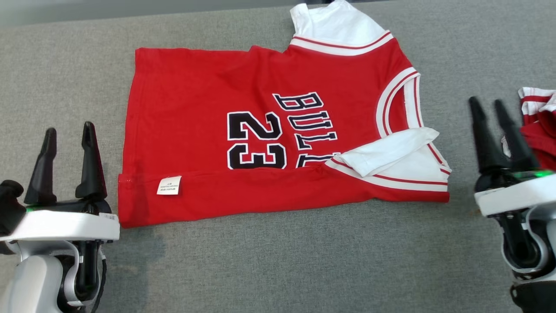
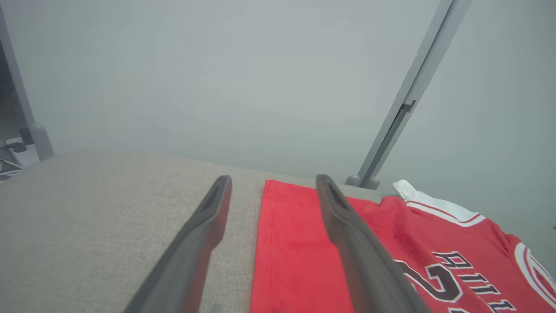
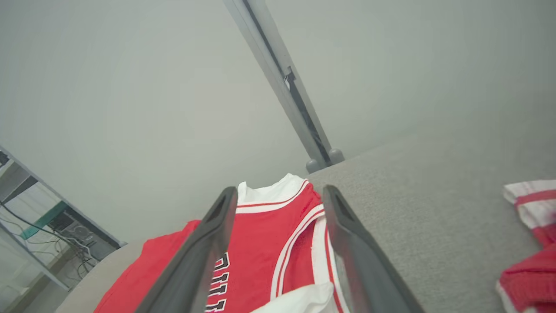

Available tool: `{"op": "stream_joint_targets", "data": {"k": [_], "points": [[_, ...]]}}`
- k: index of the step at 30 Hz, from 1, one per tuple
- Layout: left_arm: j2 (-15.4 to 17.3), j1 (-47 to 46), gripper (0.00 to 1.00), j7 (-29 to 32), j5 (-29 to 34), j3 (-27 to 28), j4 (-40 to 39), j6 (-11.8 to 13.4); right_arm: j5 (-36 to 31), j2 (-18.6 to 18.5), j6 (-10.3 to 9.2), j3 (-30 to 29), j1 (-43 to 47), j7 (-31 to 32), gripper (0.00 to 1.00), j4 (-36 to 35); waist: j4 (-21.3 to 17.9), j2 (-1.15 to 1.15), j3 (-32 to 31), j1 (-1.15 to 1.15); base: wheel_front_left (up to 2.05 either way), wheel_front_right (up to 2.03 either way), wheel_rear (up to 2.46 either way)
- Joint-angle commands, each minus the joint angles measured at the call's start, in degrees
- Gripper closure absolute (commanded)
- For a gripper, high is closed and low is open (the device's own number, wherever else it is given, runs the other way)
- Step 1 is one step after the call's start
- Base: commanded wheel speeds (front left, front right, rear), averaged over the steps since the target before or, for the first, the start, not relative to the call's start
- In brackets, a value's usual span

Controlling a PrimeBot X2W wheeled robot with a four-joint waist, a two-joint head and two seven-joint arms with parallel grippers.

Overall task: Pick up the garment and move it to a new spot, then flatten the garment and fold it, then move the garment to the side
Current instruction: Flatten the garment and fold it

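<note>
Jersey (image 1: 195, 108) lies part-folded on the bench (image 1: 278, 269); my left tool (image 1: 69, 127) and right tool (image 1: 486, 101) gape empty. I'd pinch both far corners evenly.

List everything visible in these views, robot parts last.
jersey: one, red with white sleeves and black 23, flat mid-surface, near edge folded over
label: one, white, on that folded edge
second garment: one, red and white, bunched at the surface's right edge
surface: one, grey fabric, under everything
post: one, grey, beyond the far edge
left tool: one, dark, open, by the jersey's hem
right tool: one, dark, open, by the jersey's neckline
</note>
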Motion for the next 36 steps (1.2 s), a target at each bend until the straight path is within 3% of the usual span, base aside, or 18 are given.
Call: {"op": "stream_joint_targets", "data": {"k": [1, 5, 10, 15, 31, 36], "points": [[0.2, -0.9, 0.00, -0.6, 1.1, 0.2, -0.3, 0.5, -1.0, -0.6, 0.01, -0.6, 0.5, -1.1, 0.00, -0.4, -0.2, 0.00, -0.4, 0.00, 0.00, 0.00, 0.00], [-0.7, -1.1, 0.00, -3.7, 6.3, 0.8, -3.2, 1.3, -11.2, 0.9, 0.01, -4.5, 1.7, -7.4, 0.00, -4.3, -0.4, 0.00, -2.3, 0.00, 0.00, 0.00, 0.00], [-0.6, -0.1, 0.00, -4.1, 12.0, 1.4, -4.0, 0.0, -22.5, 2.7, 0.01, -6.9, 4.2, -9.0, 0.00, -7.9, -0.2, 0.00, -3.9, 0.00, 0.00, 0.00, 0.00], [-0.5, 2.0, 0.00, -4.2, 15.7, 1.0, -1.5, -1.7, -29.3, 4.6, 0.01, -7.3, 7.5, -8.6, 0.00, -7.9, 0.1, 0.00, -5.2, 0.00, 0.00, 0.00, 0.00], [-1.0, 1.9, 0.00, -4.2, 17.0, -1.4, 3.2, -3.3, -32.4, 5.6, 0.01, -7.1, 8.2, -7.1, 0.00, -4.8, 0.9, 0.00, -5.8, 0.00, 0.00, 0.00, 0.00], [-1.5, 2.1, 0.00, -1.0, 15.6, -2.6, 5.4, -3.8, -32.3, 5.5, 0.01, -7.0, 8.3, -5.9, 0.00, -3.3, 1.1, 0.00, -5.1, 0.00, 0.00, 0.00, 0.00]]}}
